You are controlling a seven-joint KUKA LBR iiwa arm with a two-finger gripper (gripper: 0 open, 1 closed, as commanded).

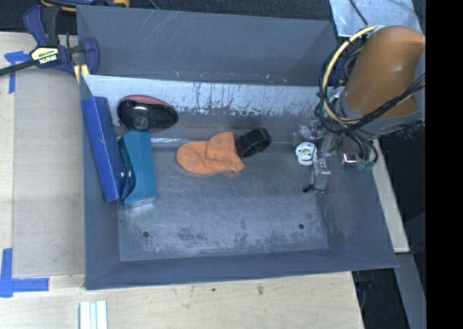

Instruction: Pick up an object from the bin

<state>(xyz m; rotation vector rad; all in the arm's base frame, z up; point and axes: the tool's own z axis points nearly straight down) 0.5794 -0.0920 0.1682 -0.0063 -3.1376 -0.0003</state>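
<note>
Upper part of pincer [316, 181] hidden under wrist cables [340, 114] and orange cover [383, 67]. Tip small, dark against floor of bin [217, 219]; detail not resolvable. Left end of black block [255, 141] covered by orange soft lump [210, 155]; kind indeterminate. Right edge of blue slab [98, 143] hidden behind teal box [139, 167]. Whether black oval item [147, 113] touches teal box: cannot tell. Right bin wall partly hidden by arm.

The end effector [316, 179] is right of orange cloth [210, 156].
</note>
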